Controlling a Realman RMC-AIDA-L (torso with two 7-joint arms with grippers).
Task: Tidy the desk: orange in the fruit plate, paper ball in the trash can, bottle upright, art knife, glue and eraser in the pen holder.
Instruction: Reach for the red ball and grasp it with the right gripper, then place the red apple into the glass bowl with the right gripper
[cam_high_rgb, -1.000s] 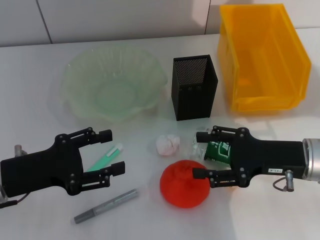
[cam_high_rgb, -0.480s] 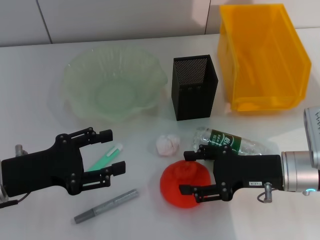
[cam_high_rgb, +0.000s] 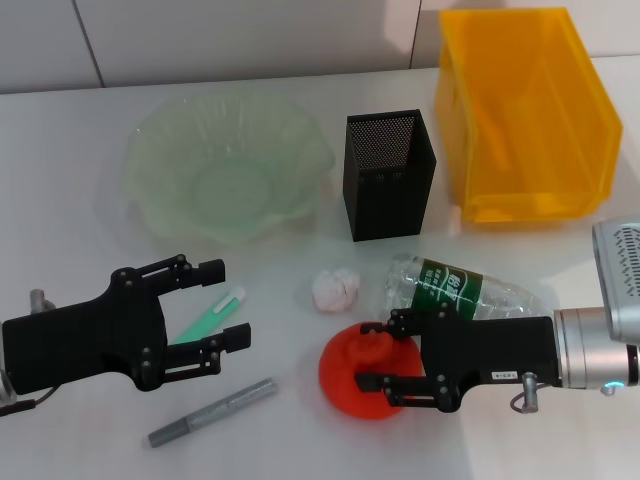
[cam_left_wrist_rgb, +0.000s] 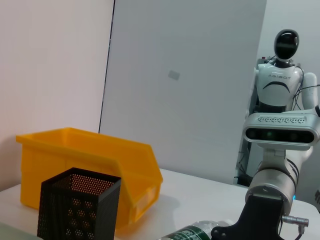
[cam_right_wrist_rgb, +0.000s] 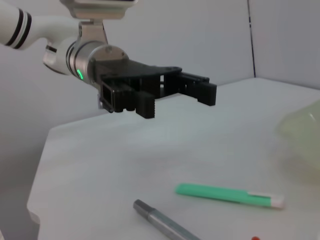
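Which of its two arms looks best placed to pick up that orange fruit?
The right: the right gripper is open, with fingers on either side of the orange. The left gripper, also open, hangs farther off, above the green pen.

White table (cam_high_rgb: 60, 180) bears bottle (cam_high_rgb: 460, 288), orange (cam_high_rgb: 362, 372), perhaps glue (cam_high_rgb: 212, 412).

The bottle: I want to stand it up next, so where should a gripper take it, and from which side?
The bottle lies on its side, behind the right gripper that straddles the orange. Grip across the green-labelled middle, probably from above, jaws spanning its width: the round body is evenly wide there, though the right gripper partly covers it.
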